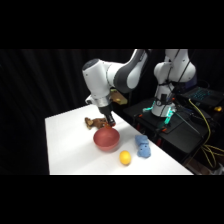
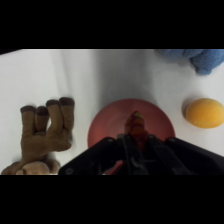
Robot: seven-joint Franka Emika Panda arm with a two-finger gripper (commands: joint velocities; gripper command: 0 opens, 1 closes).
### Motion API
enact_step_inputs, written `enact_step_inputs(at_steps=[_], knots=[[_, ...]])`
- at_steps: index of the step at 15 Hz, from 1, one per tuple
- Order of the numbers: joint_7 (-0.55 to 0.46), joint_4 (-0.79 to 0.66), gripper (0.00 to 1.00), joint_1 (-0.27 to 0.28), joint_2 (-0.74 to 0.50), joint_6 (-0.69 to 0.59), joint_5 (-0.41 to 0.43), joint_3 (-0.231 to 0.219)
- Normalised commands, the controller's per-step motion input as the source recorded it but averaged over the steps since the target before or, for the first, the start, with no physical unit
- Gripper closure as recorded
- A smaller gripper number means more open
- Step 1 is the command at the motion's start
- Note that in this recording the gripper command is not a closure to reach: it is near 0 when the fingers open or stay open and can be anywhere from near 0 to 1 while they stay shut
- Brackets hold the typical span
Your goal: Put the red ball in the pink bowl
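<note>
— On the white worktop (image 1: 70, 145), what can be counted?

— One pink bowl (image 1: 106, 139), one yellow ball (image 1: 125, 158), one blue toy (image 1: 143, 146) and one brown plush animal (image 1: 93, 121) are seen. One red ball (image 2: 135, 121) is seen in both views, above the bowl's hollow.

— What is hidden or cut off?

— In the side view the red ball is partly covered by the pincer (image 1: 110, 124). In the wrist view the blue toy is cut by the top edge, the plush animal by the bottom edge, and the bowl's near rim is masked by the black linkage.

— And the pincer (image 2: 135, 131)?

— It is held just over the bowl, its jaws narrowed to the ball's width and pinched on the red ball. The bowl itself is not seen to be touched.
</note>
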Motion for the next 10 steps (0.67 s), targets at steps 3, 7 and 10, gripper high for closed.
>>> enact_step_inputs(at_steps=[3, 7, 10], knots=[[-0.08, 0.05, 0.0, -0.033, -0.05, -0.05, 0.065, 0.002], [-0.07, 0.04, 0.0, -0.028, -0.06, -0.05, 0.071, 0.004], [-0.05, 0.05, 0.0, -0.016, -0.08, -0.04, 0.049, 0.005]])
